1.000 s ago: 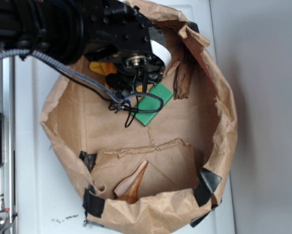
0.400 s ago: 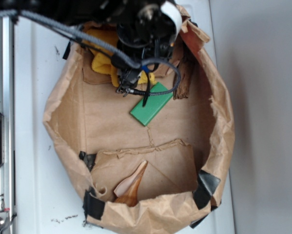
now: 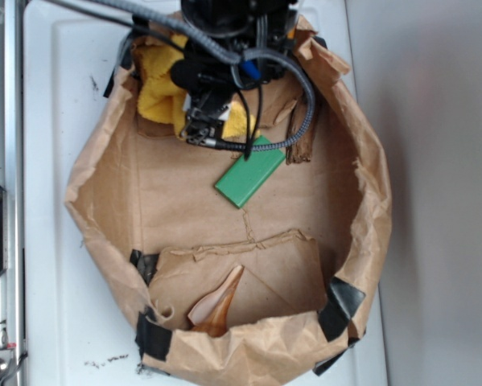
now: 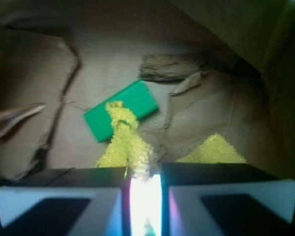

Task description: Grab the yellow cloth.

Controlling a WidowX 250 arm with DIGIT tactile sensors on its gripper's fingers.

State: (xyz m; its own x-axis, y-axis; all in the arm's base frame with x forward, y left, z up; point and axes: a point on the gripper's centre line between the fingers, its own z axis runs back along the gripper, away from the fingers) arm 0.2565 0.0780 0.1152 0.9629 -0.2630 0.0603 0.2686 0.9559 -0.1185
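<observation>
The yellow cloth (image 3: 156,92) lies bunched at the far left inside the brown paper bag (image 3: 371,201), partly hidden under my arm. In the wrist view a twisted strand of the yellow cloth (image 4: 126,142) runs up into the narrow gap between my two fingers, and another fold shows at the right. My gripper (image 4: 143,174) is shut on that strand. In the exterior view the gripper (image 3: 211,121) hangs over the cloth's right edge, just above the green block.
A flat green block (image 3: 250,171) lies mid-bag, also in the wrist view (image 4: 121,110). A brown-orange pointed shell (image 3: 218,305) rests on a cardboard flap near the front. A rough brown piece of bark or wood sits by the right wall. The bag walls stand all around.
The arm has moved toward the top of the exterior view, uncovering the green block and more of the yellow cloth. The block and shell have not moved.
</observation>
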